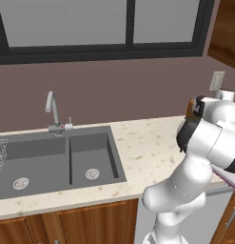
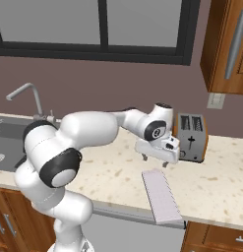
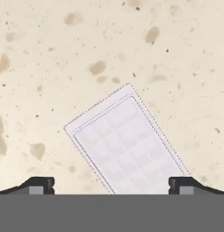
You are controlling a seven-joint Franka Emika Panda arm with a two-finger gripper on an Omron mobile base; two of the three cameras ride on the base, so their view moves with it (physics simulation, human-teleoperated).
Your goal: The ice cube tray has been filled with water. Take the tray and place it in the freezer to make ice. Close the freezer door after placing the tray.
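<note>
The ice cube tray (image 2: 161, 196) lay flat on the speckled beige counter (image 2: 113, 177), its long side running from the counter's front edge back toward the wall; its near end reached the front edge, above a grey appliance front (image 2: 123, 231). In the left base view a pinkish-purple sliver of the tray (image 1: 227, 178) showed beside the arm's elbow. The gripper (image 2: 154, 161) hung above the counter just behind the tray's far end, fingers pointing down, touching nothing; in the hand view the gripper (image 3: 111, 185) stood wide open, one fingertip (image 3: 40, 184) at the left and the other at the right, with the tray (image 3: 124, 145) lying slantwise between and beyond them, its grid of cells faintly visible; nothing was held. The orange-and-grey toaster (image 2: 191, 137) stood just beyond the gripper, against the brown wall; a wall outlet (image 2: 216, 100) sat above it. To the left, a grey double sink (image 1: 57, 159) with a curved tap (image 1: 53, 110) was set into the counter, under a dark-framed window (image 1: 100, 28); wooden cabinets (image 2: 226, 47) hung at upper right.
</note>
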